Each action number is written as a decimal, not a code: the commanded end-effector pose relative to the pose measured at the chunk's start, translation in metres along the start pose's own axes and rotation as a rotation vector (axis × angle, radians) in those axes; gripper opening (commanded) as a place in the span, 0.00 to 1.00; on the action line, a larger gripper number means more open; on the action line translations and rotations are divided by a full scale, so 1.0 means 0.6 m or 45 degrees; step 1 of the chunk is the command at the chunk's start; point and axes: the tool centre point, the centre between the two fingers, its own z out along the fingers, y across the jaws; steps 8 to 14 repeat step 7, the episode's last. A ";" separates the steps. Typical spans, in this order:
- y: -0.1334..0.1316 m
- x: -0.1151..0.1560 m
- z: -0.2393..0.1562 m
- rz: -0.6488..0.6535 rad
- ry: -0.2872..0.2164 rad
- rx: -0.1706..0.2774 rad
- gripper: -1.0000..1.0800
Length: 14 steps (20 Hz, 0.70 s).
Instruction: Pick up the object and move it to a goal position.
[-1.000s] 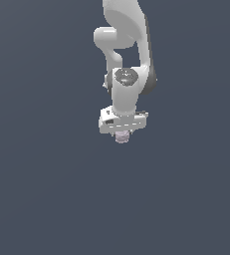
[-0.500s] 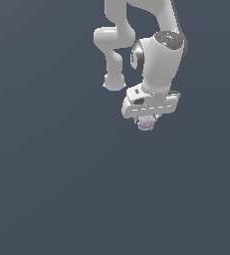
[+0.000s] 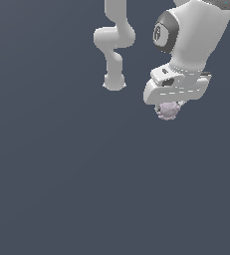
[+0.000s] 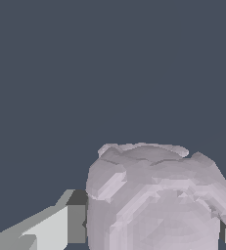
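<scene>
The claw (image 3: 169,108) is clamped on the object (image 3: 168,110), a small pale lilac-grey lump with a bumpy surface that pokes out just below the white hand. In the wrist view the object (image 4: 158,200) fills the lower part of the picture, with one pale finger (image 4: 60,227) pressed against its side (the opposite finger barely shows at the picture's edge). The lump sits between the two fingers, not hanging from one, which is likely why it looks steady.

No edge or corner of the desk (image 3: 61,189) shows in either picture; it reads only as a flat dark grey field, so I cannot place the object against any of its sides. In the exterior view the object is in the upper part, toward the exterior view's right, with nothing else near it. Whether it is clear of the desk cannot be told for certain, since no shadow or contact line is visible, but the tucked, carried pose suggests it is being held aloft.

No goal marker is visible, so how far the carry has to go is unknown. My judgement is that the pick is done and the transport is the step in hand; the main risk is the rounded lump slipping in the grip.
</scene>
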 end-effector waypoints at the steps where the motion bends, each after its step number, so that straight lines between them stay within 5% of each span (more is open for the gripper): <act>1: -0.015 0.003 -0.015 0.002 -0.002 0.001 0.00; 14: -0.028 0.007 -0.028 0.002 -0.002 0.001 0.00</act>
